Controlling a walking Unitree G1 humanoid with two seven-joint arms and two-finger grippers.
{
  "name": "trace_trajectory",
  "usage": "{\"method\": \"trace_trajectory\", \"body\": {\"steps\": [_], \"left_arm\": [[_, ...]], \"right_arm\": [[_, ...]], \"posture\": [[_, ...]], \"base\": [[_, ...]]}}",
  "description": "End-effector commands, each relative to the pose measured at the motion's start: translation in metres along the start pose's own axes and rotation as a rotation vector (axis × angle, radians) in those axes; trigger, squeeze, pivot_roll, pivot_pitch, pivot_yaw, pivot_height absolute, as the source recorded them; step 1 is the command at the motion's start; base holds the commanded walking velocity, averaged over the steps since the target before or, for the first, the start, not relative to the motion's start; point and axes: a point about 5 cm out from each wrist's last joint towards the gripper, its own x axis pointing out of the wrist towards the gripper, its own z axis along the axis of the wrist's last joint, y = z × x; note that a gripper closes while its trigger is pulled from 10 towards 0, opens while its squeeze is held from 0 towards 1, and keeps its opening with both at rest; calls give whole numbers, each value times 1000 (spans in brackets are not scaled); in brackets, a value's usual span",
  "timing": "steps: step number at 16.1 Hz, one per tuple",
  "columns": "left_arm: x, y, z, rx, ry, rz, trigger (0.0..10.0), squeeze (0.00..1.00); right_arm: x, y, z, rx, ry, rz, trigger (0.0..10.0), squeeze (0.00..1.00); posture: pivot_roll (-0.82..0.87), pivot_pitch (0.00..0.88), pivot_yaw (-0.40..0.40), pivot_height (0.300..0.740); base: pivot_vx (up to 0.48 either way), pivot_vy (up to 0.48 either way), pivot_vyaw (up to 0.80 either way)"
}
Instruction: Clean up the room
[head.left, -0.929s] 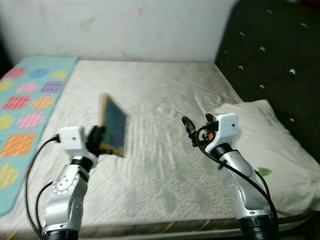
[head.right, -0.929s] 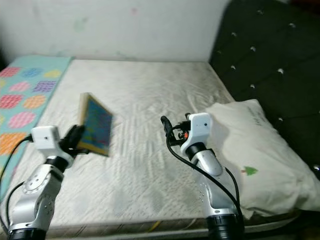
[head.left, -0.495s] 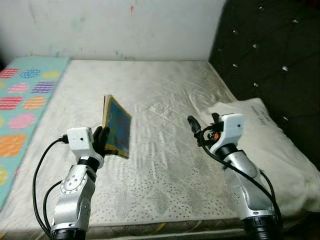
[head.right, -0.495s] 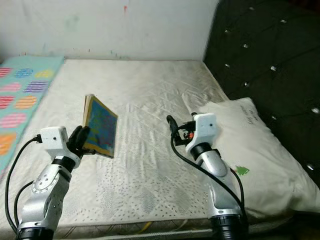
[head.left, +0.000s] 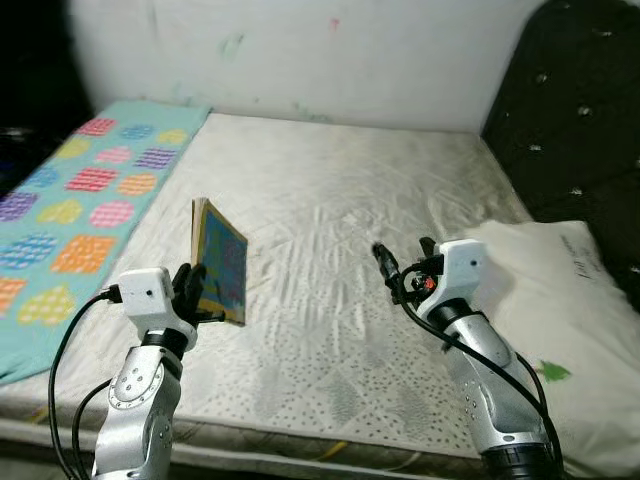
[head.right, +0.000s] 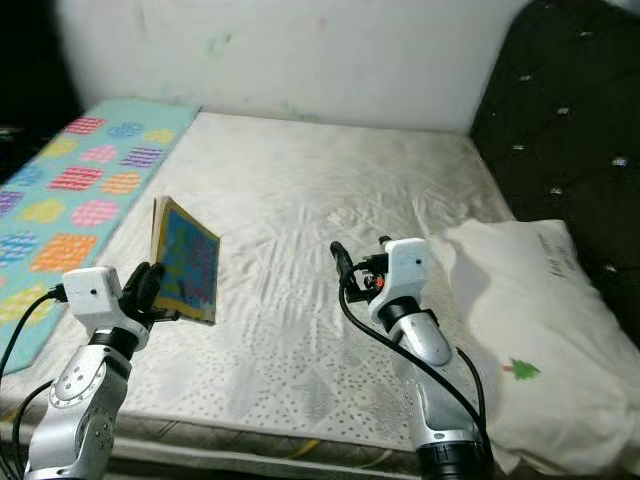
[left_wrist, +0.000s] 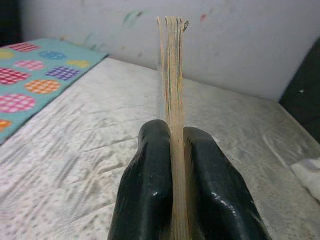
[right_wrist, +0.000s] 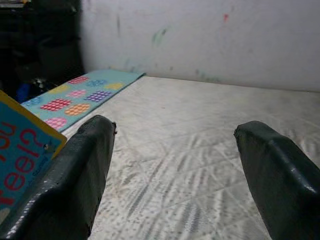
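The left gripper (left_wrist: 172, 175) is clamped on the lower edge of a thin book (head.left: 222, 262), which is held upright above the mattress (head.left: 340, 200); the right gripper (right_wrist: 175, 165) is spread wide and empty. The book is judged light and stiff, though its pages may splay, so a grip near the spine is advised.

Mattress (head.left: 330, 210) ctr bare up to wall-side edge; pillow (head.left: 560, 300) blocks right edge, patterned blanket (head.left: 80, 200) covers left edge.
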Motion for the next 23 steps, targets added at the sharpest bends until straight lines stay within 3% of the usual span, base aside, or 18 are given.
{"method": "trace_trajectory", "body": {"steps": [1, 23], "left_arm": [[3, -5, 12, 6, -48, -32, 10000, 0], [6, -9, 12, -41, -46, -65, 10000, 0]], "right_arm": [[3, -1, 9, -18, -29, -4, 10000, 0], [7, -3, 12, -32, -37, 2, 10000, 0]], "posture": [[-61, 0, -35, 740], [-67, 0, -36, 740]], "base": [[0, 0, 0], [0, -233, 0]]}}
